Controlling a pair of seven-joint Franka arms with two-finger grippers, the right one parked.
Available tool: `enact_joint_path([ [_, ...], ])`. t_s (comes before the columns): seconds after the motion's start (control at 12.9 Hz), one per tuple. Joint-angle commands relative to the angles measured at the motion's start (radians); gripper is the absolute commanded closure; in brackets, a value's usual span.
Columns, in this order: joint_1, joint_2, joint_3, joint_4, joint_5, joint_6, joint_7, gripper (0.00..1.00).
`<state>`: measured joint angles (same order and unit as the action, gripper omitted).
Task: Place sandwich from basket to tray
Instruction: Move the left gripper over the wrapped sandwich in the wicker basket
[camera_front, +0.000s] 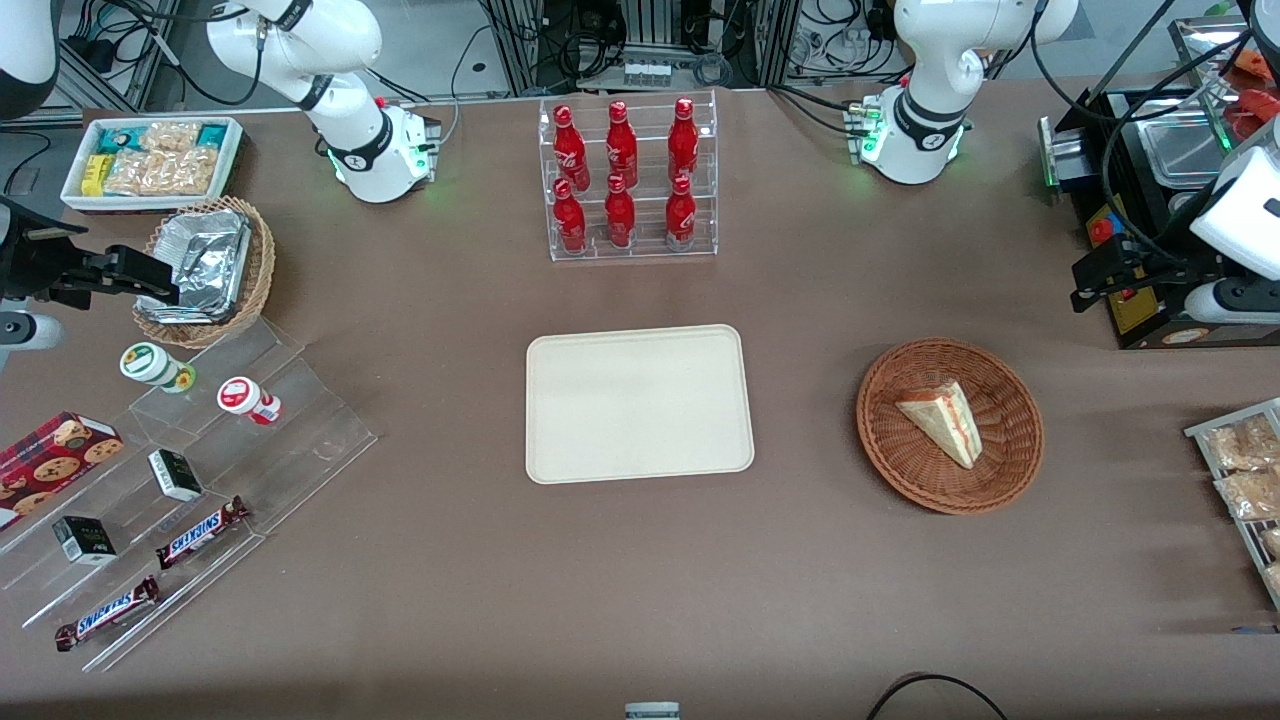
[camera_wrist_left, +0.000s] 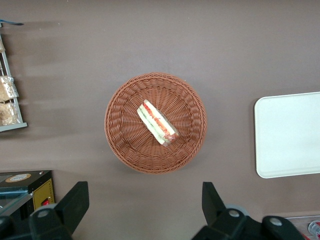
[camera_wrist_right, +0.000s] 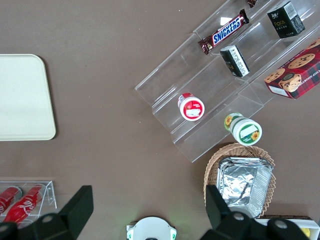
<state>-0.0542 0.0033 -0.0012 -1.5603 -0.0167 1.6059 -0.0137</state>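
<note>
A brown bench (camera_front: 450, 600) is carrying everything, with cables and metal framing running along its edge farthest from the front camera.

Readable writing is sparse: two bars on the clear stepped stand (camera_front: 200, 480) are showing "SNICKERS" (camera_front: 203, 531), and a small dark box in the right wrist view is reading "Face" (camera_wrist_right: 285, 20).

The round reddish-brown basket (camera_front: 1010, 450) is sitting toward the working arm's end of the bench, and the sandwich (camera_front: 941, 420) is lying inside it near the middle, its red and green filling showing along one edge. The cream tray (camera_front: 639, 403) is lying flat at the bench's centre, apart from the basket, with nothing on it. A clear rack (camera_front: 630, 180) is holding six red bottles, farther from the front camera than the tray. Toward the parked arm's end, a lighter wicker basket (camera_front: 262, 262) is holding a silver foil container, and a white bin (camera_front: 150, 160) is holding snack packets.

The pincer (camera_wrist_left: 145, 200) is hanging high above the bench beside the basket, its two dark fingers (camera_wrist_left: 75, 200) spread wide and gripping nothing.
</note>
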Motion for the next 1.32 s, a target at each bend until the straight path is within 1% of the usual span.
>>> enact_joint_path([
  [0.0, 0.017, 0.009, -0.023, 0.037, 0.014, -0.036, -0.012, 0.0],
  [0.15, 0.017, 0.015, -0.023, 0.031, 0.018, -0.041, -0.014, 0.0],
  [0.39, 0.008, 0.038, -0.025, -0.013, 0.02, -0.021, -0.107, 0.0],
  [0.62, 0.007, 0.035, -0.025, -0.122, 0.018, 0.089, -0.138, 0.0],
  [1.01, 0.002, 0.024, -0.033, -0.314, 0.018, 0.264, -0.319, 0.0],
  [1.08, -0.016, 0.009, -0.037, -0.36, 0.014, 0.308, -0.375, 0.0],
  [1.24, -0.042, 0.0, -0.037, -0.434, 0.014, 0.386, -0.545, 0.0],
])
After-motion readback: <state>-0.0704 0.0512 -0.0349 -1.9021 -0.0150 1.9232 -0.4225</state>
